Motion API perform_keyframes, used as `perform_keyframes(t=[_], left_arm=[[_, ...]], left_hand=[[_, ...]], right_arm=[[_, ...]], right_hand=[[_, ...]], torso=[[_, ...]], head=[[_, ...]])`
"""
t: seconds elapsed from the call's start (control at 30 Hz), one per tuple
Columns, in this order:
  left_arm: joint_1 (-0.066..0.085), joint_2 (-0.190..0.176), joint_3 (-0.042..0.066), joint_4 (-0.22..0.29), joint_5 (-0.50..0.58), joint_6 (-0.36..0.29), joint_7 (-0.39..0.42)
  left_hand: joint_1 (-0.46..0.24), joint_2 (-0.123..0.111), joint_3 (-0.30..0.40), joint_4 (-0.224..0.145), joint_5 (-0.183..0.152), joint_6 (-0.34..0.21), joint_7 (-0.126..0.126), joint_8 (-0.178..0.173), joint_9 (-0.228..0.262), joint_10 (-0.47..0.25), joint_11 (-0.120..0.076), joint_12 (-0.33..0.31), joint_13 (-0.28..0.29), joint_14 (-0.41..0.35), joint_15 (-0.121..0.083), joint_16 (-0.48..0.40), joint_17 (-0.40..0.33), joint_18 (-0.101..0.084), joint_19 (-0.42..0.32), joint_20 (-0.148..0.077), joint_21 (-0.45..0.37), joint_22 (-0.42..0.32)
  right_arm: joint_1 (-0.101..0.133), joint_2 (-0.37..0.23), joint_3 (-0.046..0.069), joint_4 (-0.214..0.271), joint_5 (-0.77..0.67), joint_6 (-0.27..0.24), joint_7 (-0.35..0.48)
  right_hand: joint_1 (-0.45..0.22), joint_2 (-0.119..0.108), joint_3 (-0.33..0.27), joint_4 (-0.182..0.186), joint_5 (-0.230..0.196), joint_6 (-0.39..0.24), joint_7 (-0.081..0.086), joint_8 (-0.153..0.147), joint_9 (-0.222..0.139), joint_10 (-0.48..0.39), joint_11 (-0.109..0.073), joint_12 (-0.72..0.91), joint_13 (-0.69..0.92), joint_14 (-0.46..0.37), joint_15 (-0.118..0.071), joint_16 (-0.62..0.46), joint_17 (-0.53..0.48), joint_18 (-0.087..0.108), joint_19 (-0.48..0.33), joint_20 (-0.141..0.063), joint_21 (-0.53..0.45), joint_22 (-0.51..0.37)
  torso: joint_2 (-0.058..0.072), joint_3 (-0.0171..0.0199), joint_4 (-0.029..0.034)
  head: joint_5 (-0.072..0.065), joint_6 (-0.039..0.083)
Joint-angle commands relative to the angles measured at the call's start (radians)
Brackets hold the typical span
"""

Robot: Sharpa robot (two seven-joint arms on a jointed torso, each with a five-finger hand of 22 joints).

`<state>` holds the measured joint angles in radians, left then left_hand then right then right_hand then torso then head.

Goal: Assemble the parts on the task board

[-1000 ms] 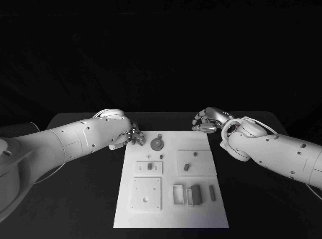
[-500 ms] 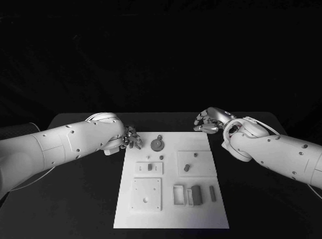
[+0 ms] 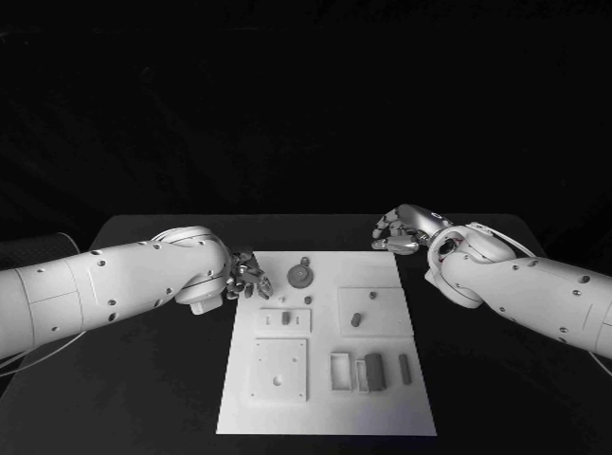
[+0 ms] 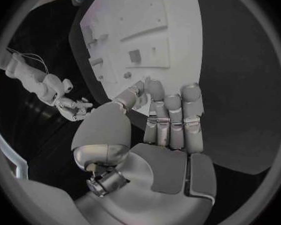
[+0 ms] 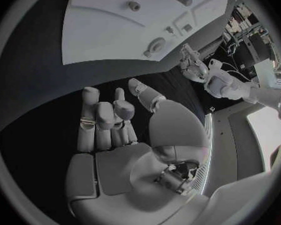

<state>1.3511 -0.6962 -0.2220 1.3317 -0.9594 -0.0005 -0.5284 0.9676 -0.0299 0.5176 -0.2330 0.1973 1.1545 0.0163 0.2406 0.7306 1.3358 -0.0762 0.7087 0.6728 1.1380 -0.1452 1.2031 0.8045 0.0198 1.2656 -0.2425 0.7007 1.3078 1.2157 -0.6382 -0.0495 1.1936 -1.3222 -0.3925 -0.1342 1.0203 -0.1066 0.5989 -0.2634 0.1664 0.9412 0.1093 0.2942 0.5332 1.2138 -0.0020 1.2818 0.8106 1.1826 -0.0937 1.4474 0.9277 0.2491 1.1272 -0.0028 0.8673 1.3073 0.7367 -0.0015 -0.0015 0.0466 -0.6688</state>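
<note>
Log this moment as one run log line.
stage: pre-grasp | left hand: empty, at task board far left corner | right hand: empty, past far right corner | parts: untouched

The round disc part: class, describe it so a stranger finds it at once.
Start at the white task board mid-table. Near its far edge, close to the left hand, lies the round disc part. Its neighbours are small pegs and rectangular blocks; it alone is circular.

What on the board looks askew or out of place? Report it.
Nothing stands out. The white board lies flat and square on the table, its small parts resting on it. The left hand and right hand hover empty at its far corners.
</note>
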Motion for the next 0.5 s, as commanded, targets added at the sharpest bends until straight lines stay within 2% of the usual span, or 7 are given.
perform_keyframes(t=[0.03,0.07,0.2,0.37,0.5], left_arm=[[0.000,-0.005,-0.003,0.034,0.022,-0.050,-0.029],[0.000,-0.008,-0.005,0.045,0.008,-0.056,-0.030],[0.000,-0.022,-0.016,0.078,-0.031,-0.068,-0.036],[-0.004,-0.039,-0.016,0.099,-0.041,-0.077,-0.043],[-0.012,-0.057,-0.016,0.119,-0.047,-0.081,-0.048]], left_hand=[[0.032,0.023,0.004,-0.007,0.009,0.022,0.017,0.033,0.052,0.008,0.002,0.005,0.001,-0.002,-0.009,0.004,0.002,0.053,0.004,-0.002,0.007,0.023],[0.032,0.023,0.004,-0.008,0.012,0.023,0.016,0.034,0.053,0.008,0.002,0.006,0.001,-0.001,-0.009,0.004,0.002,0.053,0.004,-0.002,0.008,0.023],[0.031,0.022,0.003,-0.009,0.018,0.025,0.015,0.035,0.054,0.010,0.001,0.008,0.002,0.001,-0.010,0.006,0.002,0.053,0.006,-0.003,0.010,0.023],[0.028,0.024,0.002,-0.010,0.024,0.029,0.013,0.037,0.055,0.014,-0.001,0.012,0.003,0.005,-0.013,0.010,0.003,0.054,0.010,-0.005,0.016,0.023],[0.027,0.024,0.002,-0.011,0.026,0.029,0.013,0.037,0.055,0.015,-0.002,0.013,0.003,0.006,-0.014,0.011,0.003,0.054,0.011,-0.006,0.017,0.023]], right_arm=[[0.000,0.001,0.000,0.001,-0.001,0.012,0.001],[0.000,0.001,0.000,0.000,-0.001,0.012,0.001],[0.000,0.001,0.000,0.001,-0.001,0.012,0.002],[0.000,0.000,0.000,0.003,-0.001,0.014,0.001],[0.000,0.000,0.000,0.002,-0.001,0.015,0.001]], right_hand=[[-0.012,-0.001,0.000,0.008,0.004,-0.001,0.008,-0.005,0.002,0.001,0.006,-0.004,0.001,0.000,-0.004,-0.006,-0.001,0.013,0.004,-0.005,-0.005,0.015],[-0.012,-0.001,0.000,0.008,0.004,-0.001,0.008,-0.005,0.002,0.001,0.006,-0.004,0.001,0.000,-0.004,-0.006,-0.001,0.013,0.004,-0.005,-0.005,0.015],[-0.012,-0.001,0.001,0.008,0.004,0.000,0.008,-0.005,0.002,0.001,0.006,-0.004,0.001,0.000,-0.004,-0.006,-0.001,0.013,0.004,-0.005,-0.005,0.015],[-0.013,-0.001,0.001,0.009,0.004,0.000,0.008,-0.005,0.002,0.001,0.006,-0.004,0.001,0.000,-0.004,-0.006,-0.001,0.013,0.004,-0.005,-0.005,0.015],[-0.013,-0.001,0.000,0.009,0.004,0.000,0.008,-0.005,0.002,0.001,0.006,-0.004,0.001,0.000,-0.004,-0.006,-0.001,0.013,0.004,-0.005,-0.005,0.015]], torso=[[-0.001,-0.0031,0.0020],[-0.001,-0.0039,0.0025],[0.000,-0.0023,0.0008],[0.000,-0.0007,0.0011],[0.000,0.0003,0.0007]], head=[[0.003,-0.003],[0.003,-0.004],[0.010,-0.005],[0.013,-0.012],[0.017,-0.016]])
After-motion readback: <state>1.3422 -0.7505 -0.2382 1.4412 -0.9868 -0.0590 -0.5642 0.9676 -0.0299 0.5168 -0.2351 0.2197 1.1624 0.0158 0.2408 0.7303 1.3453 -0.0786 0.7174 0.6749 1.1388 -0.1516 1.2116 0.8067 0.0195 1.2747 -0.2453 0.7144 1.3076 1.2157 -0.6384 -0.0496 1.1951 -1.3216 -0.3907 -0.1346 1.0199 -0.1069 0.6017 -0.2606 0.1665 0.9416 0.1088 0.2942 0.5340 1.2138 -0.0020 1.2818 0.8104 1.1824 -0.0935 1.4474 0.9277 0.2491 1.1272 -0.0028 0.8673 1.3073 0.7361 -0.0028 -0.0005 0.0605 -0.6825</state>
